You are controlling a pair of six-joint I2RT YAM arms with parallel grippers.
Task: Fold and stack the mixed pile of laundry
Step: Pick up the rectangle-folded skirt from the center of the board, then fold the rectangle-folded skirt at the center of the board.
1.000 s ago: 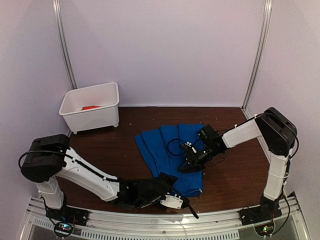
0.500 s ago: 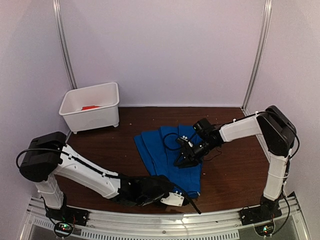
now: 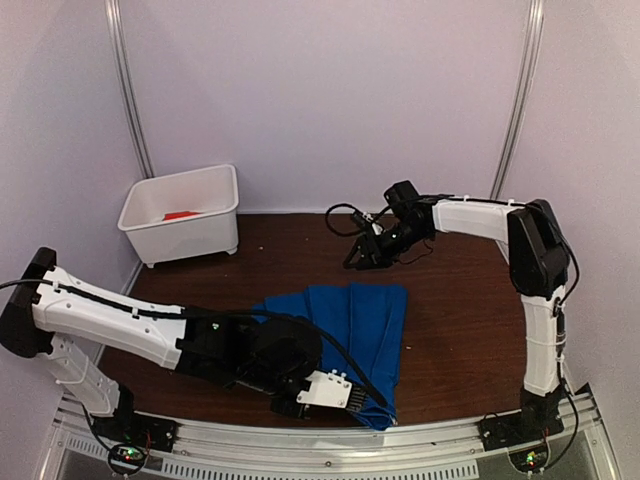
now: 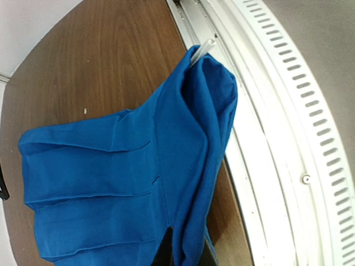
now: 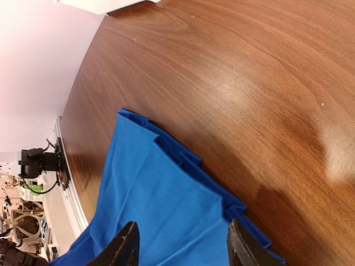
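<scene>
The blue garment [image 3: 350, 330] is lying across the brown table [image 3: 460, 330] in the lower middle of the top view, pressed into long lengthwise pleats, its near corner reaching the white rail [image 3: 300, 440] at the bottom edge. The left gripper [image 3: 350, 395] is raised above the table at that near corner, and its wrist view settles it: the left gripper [image 4: 183, 256] is clamped tight on the cloth, a thick bunched fold of the blue garment [image 4: 127, 183] running up from between the dark fingers [image 4: 161, 256] at the bottom of the frame and draping over the rail [image 4: 277, 138].

Up in the upper middle of the top view, the right gripper [image 3: 362, 255] is hovering above bare wood just beyond the garment's far edge, not touching the cloth. From its own wrist camera the right gripper [image 5: 182, 238] is showing both fingers [image 5: 126, 246] spread apart with nothing between them, the blue garment [image 5: 161, 210] lying flat beneath in the lower left of that frame.

Over in the upper left, the white bin [image 3: 190, 240] is standing in the table's far corner, and a patch of the orange-red garment [image 3: 180, 215] is showing inside it, well apart from the blue one.
</scene>
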